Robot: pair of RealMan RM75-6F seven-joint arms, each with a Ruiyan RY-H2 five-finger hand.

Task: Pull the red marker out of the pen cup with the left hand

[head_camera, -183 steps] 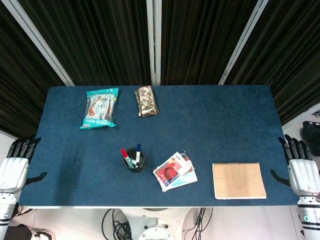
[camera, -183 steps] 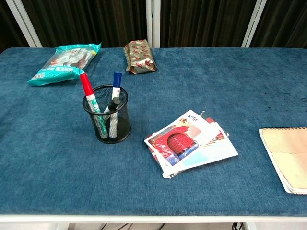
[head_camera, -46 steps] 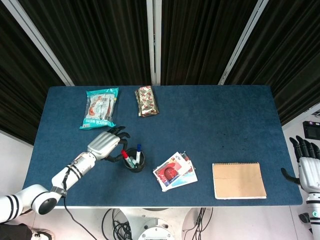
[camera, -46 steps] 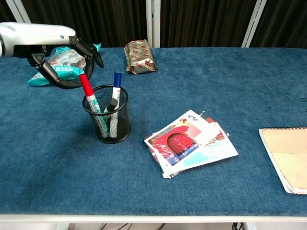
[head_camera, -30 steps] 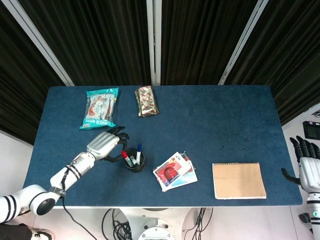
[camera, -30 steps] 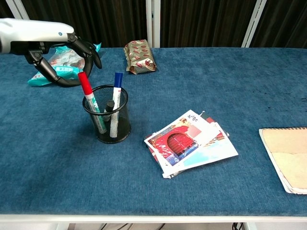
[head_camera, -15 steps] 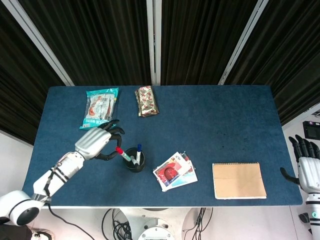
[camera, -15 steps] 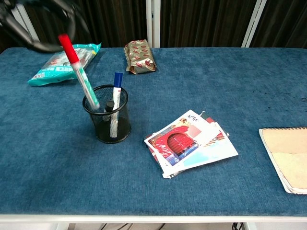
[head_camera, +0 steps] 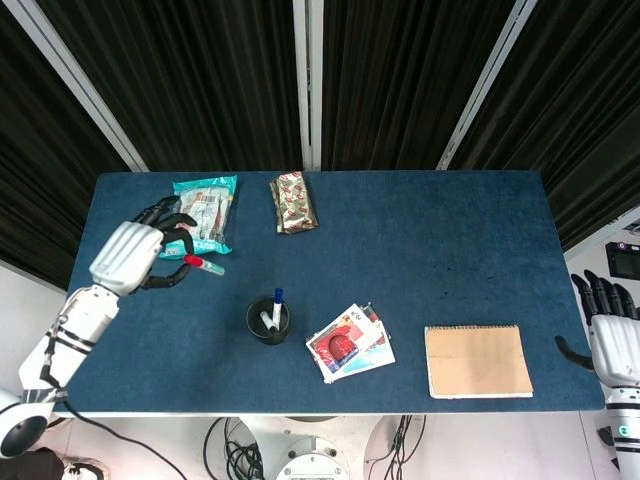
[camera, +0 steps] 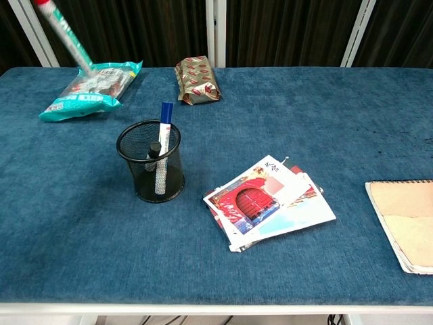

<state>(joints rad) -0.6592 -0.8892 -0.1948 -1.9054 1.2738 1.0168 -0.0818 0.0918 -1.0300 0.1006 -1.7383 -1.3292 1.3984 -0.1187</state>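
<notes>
The red marker (head_camera: 204,264) sits pinched in the left hand (head_camera: 133,253), well clear of the pen cup (head_camera: 268,320) (right hand (head_camera: 611,348) idle, fingers apart).

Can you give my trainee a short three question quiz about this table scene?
1. True or false: the red marker is out of the pen cup.
2. What holds the red marker? A) the left robot hand B) the right robot hand C) nothing
3. Fill in: the marker with the ____ cap stands in the cup.

Key: 1 true; 2 A; 3 blue.
</notes>
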